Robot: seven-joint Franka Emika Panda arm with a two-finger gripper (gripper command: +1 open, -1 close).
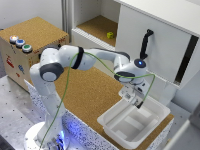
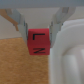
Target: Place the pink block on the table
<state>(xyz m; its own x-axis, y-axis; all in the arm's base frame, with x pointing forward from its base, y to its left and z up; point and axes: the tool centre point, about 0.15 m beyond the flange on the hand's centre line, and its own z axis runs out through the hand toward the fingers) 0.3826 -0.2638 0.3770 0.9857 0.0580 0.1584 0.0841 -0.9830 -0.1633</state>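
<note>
Fingers [image 2: 20, 20] clamp pink block [image 2: 37, 42] | white bin [image 1: 134, 121] seemingly just below, on table [image 1: 95, 95]

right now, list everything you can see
pink block: one, pinkish-red, held between the pincer fingers
table: one, cork-brown top, under the arm
white bin: one, white, on the table at the exterior view's right
yellow-green block: one, on the shelf behind
button box: one, cork-topped, at the exterior view's left
cabinet door: one, white with a black handle
arm: one, white
pincer: one, shut on the pink block, above the bin's edge
</note>
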